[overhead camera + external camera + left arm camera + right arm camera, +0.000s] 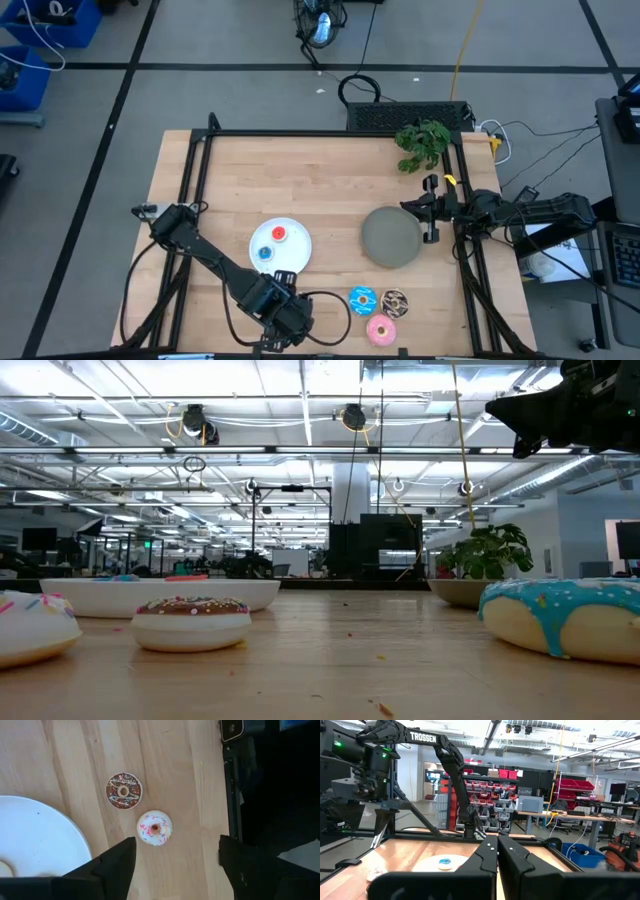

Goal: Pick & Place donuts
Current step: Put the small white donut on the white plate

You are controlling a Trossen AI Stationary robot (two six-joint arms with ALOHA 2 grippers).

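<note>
My left gripper [275, 310] hangs open over the table's near edge, pointing down. In the left wrist view its fingers [177, 865] stand above and apart from a tiny pink-white donut [155, 827] and a tiny brown donut [123, 791], both flat on the wood. They also show in the low view, pink-white [30, 628] and brown [192, 622]. A tiny red donut [279, 234] and a tiny blue donut [265, 253] lie on the white plate [296, 232]. Larger blue [362, 299], brown sprinkled [395, 300] and pink [381, 329] donuts lie near the front edge. My right gripper [412, 207] is shut and waits beside the grey plate [390, 240].
A potted plant [422, 143] stands at the far right. A black frame [300, 133] runs round the table top. The table's near edge [230, 795] lies close beside the two tiny donuts. Bare wood lies between the two plates.
</note>
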